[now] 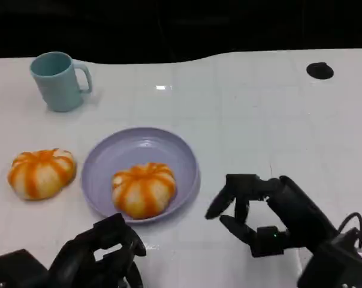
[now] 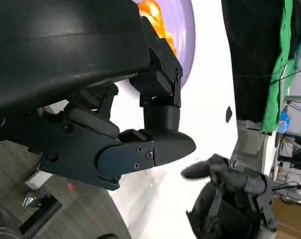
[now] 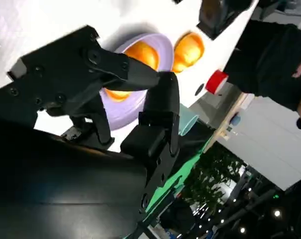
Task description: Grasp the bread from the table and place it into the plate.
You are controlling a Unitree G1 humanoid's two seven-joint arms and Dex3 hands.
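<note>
- One bread point(image 1: 143, 189) lies in the plate point(image 1: 109, 157), just left of the right hand point(image 1: 251, 207), whose fingers are apart and hold nothing.
- The left hand point(image 1: 106, 252) is near below the plate; its fingers look curled, but I cannot tell its state.

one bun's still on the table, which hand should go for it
Left, probably. The loose bread lies left of the plate, on the left hand's side. The right hand, empty, sits right of the plate and would have to reach across it.

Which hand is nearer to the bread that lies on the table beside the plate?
Left. The left hand is below and to the right of that bread; the right hand is far across, past the plate.
</note>
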